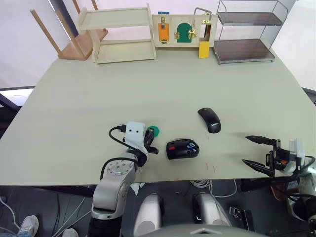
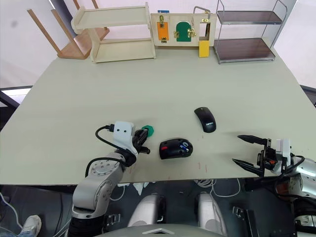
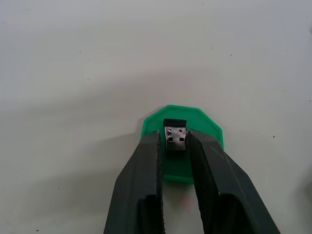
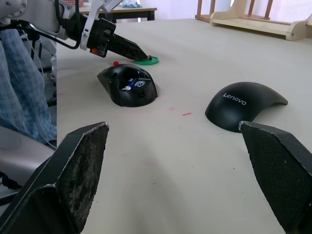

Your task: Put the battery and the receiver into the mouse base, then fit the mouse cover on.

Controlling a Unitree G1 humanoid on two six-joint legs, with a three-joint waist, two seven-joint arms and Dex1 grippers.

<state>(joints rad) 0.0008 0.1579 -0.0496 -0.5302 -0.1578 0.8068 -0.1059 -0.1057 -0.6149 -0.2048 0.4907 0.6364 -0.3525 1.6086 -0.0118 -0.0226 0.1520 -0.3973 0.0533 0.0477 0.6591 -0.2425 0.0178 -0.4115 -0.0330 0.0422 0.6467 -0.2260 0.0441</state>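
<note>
The tiny dark and silvery receiver (image 3: 175, 138) stands on a green octagonal disc (image 3: 204, 127), and my left gripper (image 3: 173, 134) is shut on it, one finger pressed to each side. Just right of that lies the mouse base (image 1: 182, 148), black with red inner parts, and the blue battery (image 1: 190, 145) rests inside it. Further back and right, the glossy black mouse cover (image 1: 209, 119) lies dome-up on the table. My right gripper (image 1: 256, 150) hangs wide open and empty at the table's front right edge, well clear of the cover.
Along the table's far edge stand a pale wooden shelf (image 1: 121, 34), a board of latches and locks (image 1: 185, 29) and a wire rack (image 1: 247, 32). A wooden chair (image 1: 74, 39) leans at the far left. The table's front edge (image 1: 197, 180) runs just below the mouse base.
</note>
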